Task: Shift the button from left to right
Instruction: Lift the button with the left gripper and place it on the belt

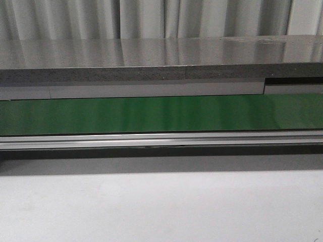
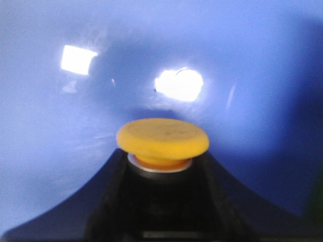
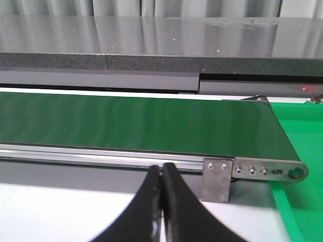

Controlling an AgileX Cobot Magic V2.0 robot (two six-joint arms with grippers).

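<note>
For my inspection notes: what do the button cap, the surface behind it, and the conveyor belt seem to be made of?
Button cap: matte yellow-orange plastic, probably; dull, faint scuffs. Blue surface behind it: glossy plastic, apparently; bright light reflections. Conveyor belt: smooth green rubber or PVC, soft sheen; its side rail looks like brushed aluminium.

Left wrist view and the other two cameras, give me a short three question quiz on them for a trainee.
1. True or false: the left claw is closed around the button.
2. Multiple choice: what colour surface fills the background behind the button's cap in the left wrist view? A) blue B) green C) grey
3. Fill in: the right claw is ____ and holds nothing, pointing toward the green conveyor belt.

Key:
1. True; its black fingers sit on both sides of the button's body.
2. A, the blue surface.
3. Shut.
</note>
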